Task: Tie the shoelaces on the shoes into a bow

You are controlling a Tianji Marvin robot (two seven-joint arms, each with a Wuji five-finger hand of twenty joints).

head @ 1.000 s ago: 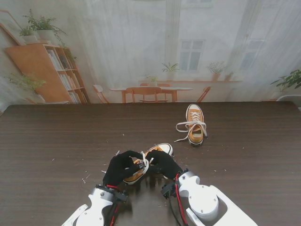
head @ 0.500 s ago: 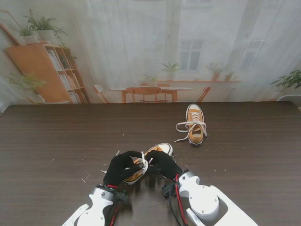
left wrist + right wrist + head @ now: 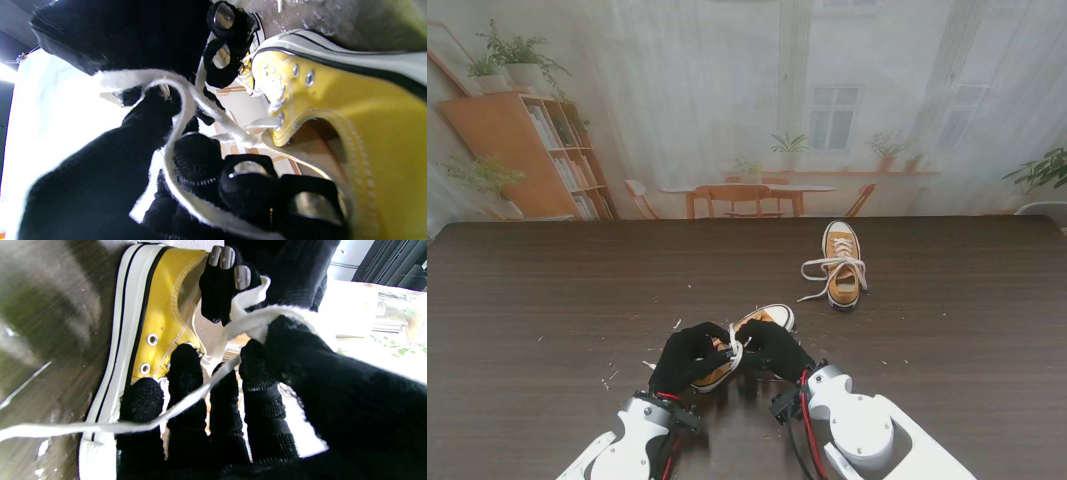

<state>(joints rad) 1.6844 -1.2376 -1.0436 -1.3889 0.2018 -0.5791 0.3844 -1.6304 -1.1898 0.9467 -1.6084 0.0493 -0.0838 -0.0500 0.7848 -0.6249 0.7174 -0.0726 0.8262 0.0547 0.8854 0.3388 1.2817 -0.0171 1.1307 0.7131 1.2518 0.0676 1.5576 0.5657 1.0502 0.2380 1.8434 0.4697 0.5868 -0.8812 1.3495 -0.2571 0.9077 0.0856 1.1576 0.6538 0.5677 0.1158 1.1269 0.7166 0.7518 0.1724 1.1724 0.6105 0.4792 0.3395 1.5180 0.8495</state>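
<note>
Position unchanged since earlier frames: left hand [image 3: 689,357] and right hand [image 3: 774,348] both pinch the shoelace [image 3: 735,345] over the near shoe [image 3: 762,318]. Crossed laces visible between fingers. Far shoe [image 3: 841,264] lies right.

A dark wood-grain counter [image 3: 537,300] is stretching out in front of me, running back to a printed backdrop. One yellow shoe [image 3: 765,320] is lying on it close to me, near the middle, with its white toe pointing away and to the right. A second yellow shoe [image 3: 842,262] is sitting farther off and to the right, well apart from the first, with its white laces [image 3: 819,268] trailing loose onto the counter on its left side. Small pale scraps [image 3: 609,379] are lying scattered on the wood near me, mostly to the left.
</note>
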